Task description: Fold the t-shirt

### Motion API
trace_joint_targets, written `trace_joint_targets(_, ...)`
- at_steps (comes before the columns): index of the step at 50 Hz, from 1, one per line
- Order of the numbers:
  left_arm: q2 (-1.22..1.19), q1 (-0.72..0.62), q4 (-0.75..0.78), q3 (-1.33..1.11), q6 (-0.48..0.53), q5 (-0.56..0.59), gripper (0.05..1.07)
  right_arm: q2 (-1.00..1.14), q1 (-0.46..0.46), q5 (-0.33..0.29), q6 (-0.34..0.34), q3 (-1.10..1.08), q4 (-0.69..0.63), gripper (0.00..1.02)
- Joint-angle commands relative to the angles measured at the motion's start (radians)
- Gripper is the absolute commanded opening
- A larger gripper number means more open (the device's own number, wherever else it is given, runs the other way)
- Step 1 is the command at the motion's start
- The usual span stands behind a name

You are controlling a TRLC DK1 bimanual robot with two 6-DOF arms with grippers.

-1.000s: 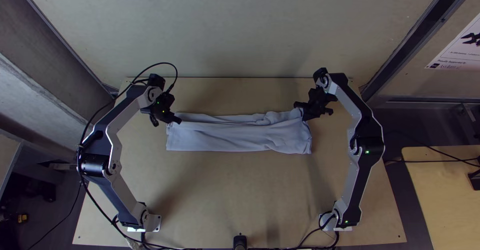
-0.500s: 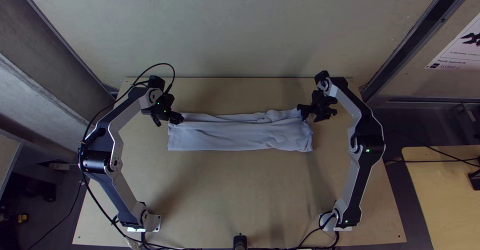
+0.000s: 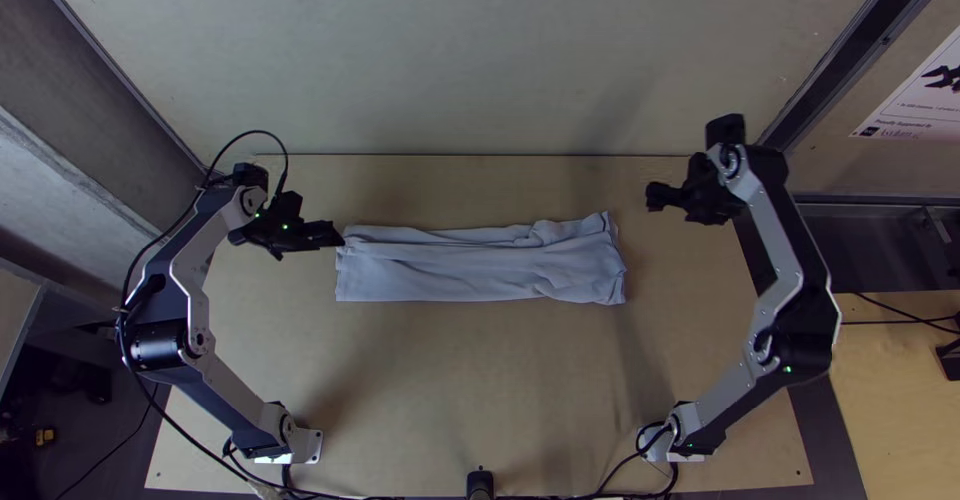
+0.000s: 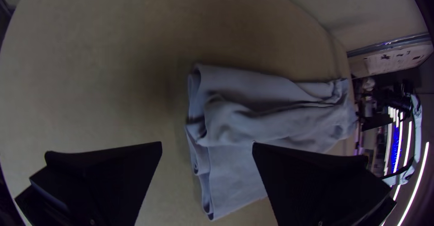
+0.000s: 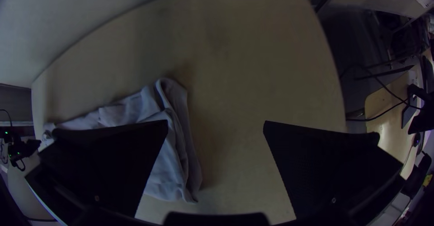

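A pale grey-blue t-shirt [image 3: 470, 268] lies across the middle of the table as a long narrow folded strip, wrinkled along its far edge. My left gripper [image 3: 340, 235] is at the strip's left end in the top view. In the left wrist view that gripper [image 4: 207, 143] stands open, and layered edges of the shirt [image 4: 239, 171] show between its fingers. Up and right of the strip's right end is my right gripper [image 3: 655, 197]. The right wrist view has this gripper [image 5: 216, 123] open too, with the shirt [image 5: 169, 171] partly behind one finger.
The light wooden table [image 3: 480, 380] has a pale wall [image 3: 480, 60] along its far edge. A black post [image 3: 480, 482] stands at the near edge. Another wooden table [image 3: 900, 390] is at the right, with cables crossing it.
Both grippers have come away from the far corners of the strip: the left one moved left, the right one farther out to the right and up the picture. The shirt stayed in place.
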Motion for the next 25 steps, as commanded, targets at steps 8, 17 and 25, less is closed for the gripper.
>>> trace_joint_targets(8,0.008,0.076,0.009,-0.116,0.005,0.123,1.03,-0.16,-0.019,0.008,-0.006,-0.033,-0.014,0.99)
trace_joint_targets(17,0.031,0.079,0.041,-0.171,-0.006,0.183,1.03,-0.214,-0.013,0.006,0.012,-0.04,-0.014,0.99)
trace_joint_targets(25,0.045,0.073,0.067,-0.185,-0.041,0.215,1.03,-0.238,-0.013,0.006,0.014,-0.071,-0.014,0.99)
